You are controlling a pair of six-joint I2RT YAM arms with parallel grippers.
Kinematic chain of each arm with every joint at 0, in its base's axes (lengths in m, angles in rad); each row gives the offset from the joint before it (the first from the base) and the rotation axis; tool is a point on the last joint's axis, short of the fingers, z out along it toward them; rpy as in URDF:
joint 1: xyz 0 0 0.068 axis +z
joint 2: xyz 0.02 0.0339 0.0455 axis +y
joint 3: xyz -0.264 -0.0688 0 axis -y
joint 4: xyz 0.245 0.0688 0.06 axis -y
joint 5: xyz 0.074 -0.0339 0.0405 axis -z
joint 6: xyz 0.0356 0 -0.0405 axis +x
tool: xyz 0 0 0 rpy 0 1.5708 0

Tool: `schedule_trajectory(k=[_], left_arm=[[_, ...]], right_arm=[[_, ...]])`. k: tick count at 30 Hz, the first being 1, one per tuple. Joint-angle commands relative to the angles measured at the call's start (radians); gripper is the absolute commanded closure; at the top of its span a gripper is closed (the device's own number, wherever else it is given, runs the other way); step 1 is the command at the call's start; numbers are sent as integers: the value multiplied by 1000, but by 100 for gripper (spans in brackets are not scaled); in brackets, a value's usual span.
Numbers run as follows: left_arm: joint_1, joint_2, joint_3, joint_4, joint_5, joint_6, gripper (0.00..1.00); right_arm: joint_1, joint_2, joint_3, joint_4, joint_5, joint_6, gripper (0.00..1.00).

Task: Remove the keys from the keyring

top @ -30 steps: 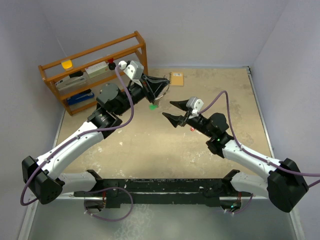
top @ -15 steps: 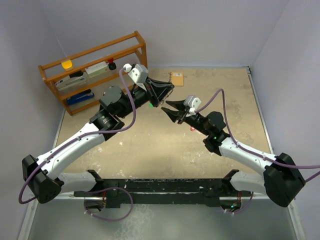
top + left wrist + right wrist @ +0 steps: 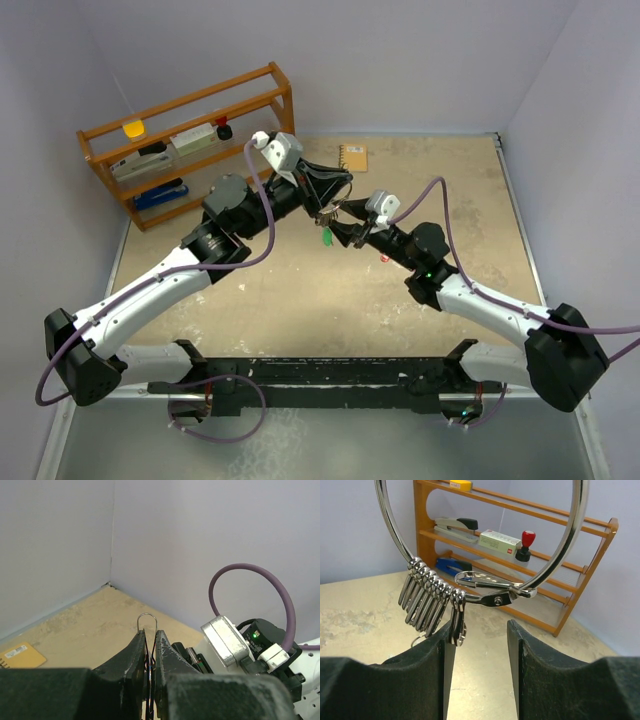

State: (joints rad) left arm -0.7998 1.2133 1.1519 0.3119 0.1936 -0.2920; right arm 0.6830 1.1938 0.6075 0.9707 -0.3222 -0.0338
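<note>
Top view: the left end effector [image 3: 325, 198] and right end effector [image 3: 338, 222] sit close together above the tan desk [image 3: 300, 300], with a green-headed plastic key [image 3: 326, 238] dangling between them.

Left wrist: its jaws are clamped on the thin silver wire keyring [image 3: 147, 619].

Right wrist: the jaws stand apart, gripping nothing. Small plain silver clips [image 3: 427, 600] hang bunched on the ring just ahead.

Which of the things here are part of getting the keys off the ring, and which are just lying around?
For the job: keyring, pinched in the shut left gripper; silver clips strung on it; green key; right gripper, open at the clips.
Lying about: wooden rack, stapler, red-topped stamp, tan notebook.
</note>
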Motion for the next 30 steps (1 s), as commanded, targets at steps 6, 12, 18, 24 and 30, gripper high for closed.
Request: schedule_trajectory(k=[6, 12, 18, 24, 30], left_arm=[[-8, -25, 70, 2, -48, 72, 100], [-9, -40, 84, -34, -74, 105, 100], [-10, -46, 62, -37, -92, 112, 100], [-13, -36, 61, -28, -87, 109, 100], [-22, -30, 63, -28, -95, 113, 100]], right_arm=[[10, -70, 6, -19, 62, -50, 54], [10, -155, -39, -92, 176, -116, 54], [10, -258, -72, -181, 293, -136, 53], [10, -356, -86, -253, 210, -68, 52], [13, -347, -83, -217, 76, -17, 50]])
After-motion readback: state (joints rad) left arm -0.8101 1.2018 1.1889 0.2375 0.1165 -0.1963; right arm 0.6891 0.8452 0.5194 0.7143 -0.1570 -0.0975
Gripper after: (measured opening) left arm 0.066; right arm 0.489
